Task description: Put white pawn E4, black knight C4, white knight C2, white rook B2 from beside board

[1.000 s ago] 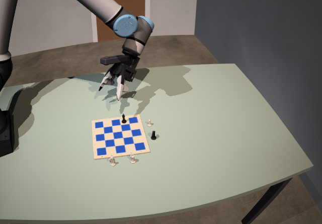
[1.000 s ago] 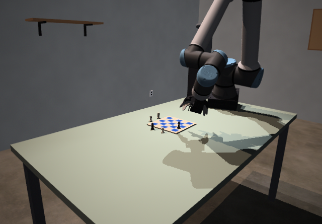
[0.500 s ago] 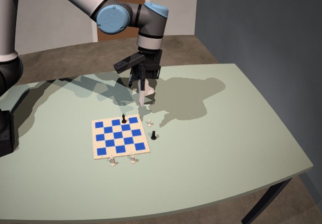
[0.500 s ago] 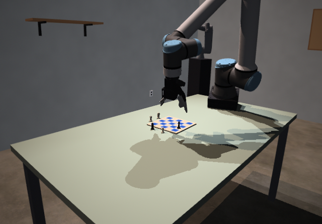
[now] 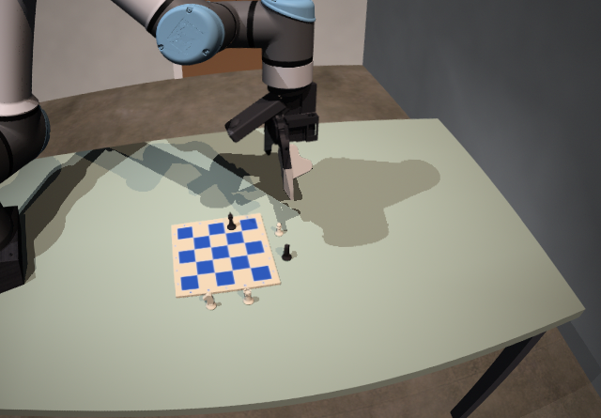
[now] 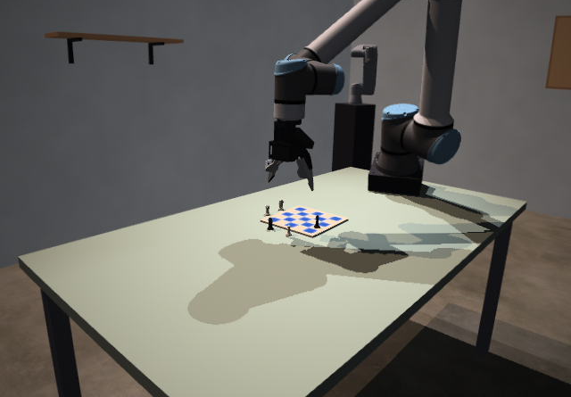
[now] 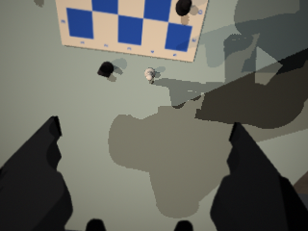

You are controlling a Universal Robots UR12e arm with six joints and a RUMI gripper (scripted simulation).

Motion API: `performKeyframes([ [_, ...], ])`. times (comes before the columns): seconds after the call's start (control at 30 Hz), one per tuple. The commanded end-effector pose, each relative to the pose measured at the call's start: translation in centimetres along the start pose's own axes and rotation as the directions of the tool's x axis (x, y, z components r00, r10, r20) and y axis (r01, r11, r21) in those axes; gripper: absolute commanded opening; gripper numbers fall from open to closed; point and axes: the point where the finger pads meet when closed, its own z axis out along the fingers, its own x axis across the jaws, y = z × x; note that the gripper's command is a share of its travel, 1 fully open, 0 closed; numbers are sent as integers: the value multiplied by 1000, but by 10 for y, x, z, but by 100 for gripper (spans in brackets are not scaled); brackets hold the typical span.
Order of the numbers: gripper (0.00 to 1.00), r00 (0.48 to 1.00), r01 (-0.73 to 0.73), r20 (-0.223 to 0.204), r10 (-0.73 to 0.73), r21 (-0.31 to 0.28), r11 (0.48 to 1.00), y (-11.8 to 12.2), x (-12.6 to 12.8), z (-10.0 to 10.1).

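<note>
No placement is judged done so far; all four pieces to be moved are seen off the board [image 5: 223, 285], on the desk [image 5: 437, 258]. The white pawn [image 5: 278, 229] and the black knight [image 5: 286, 252] are found just beside one edge; two more white pieces, a knight and a rook that cannot be told apart at this size [image 5: 209, 301] [image 5: 248, 297], are found along the near edge. One black piece [image 5: 231, 221] is left standing on its square. The gripper [image 6: 290, 177] is held above the desk near the pawn, its jaws spread wide with nothing between them; four pick-and-place moves are judged to remain.
</note>
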Motion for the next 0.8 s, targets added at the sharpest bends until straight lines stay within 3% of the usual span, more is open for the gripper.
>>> performKeyframes([
  [0.0, 100, 1000, -1, -2, 1, -7, 1000, 2, -1, -1],
  [0.27, 100, 1000, -1, -2, 1, -7, 1000, 2, -1, -1],
  [0.47, 100, 1000, -2, -4, 2, -4, 1000, -1, 0, 46],
  [0.6, 100, 1000, -2, -4, 2, -4, 1000, -1, 0, 50],
  [0.63, 20, 1000, -2, -4, 2, -4, 1000, -1, 0, 50],
  [0.77, 20, 1000, -2, -4, 2, -4, 1000, -1, 0, 50],
])
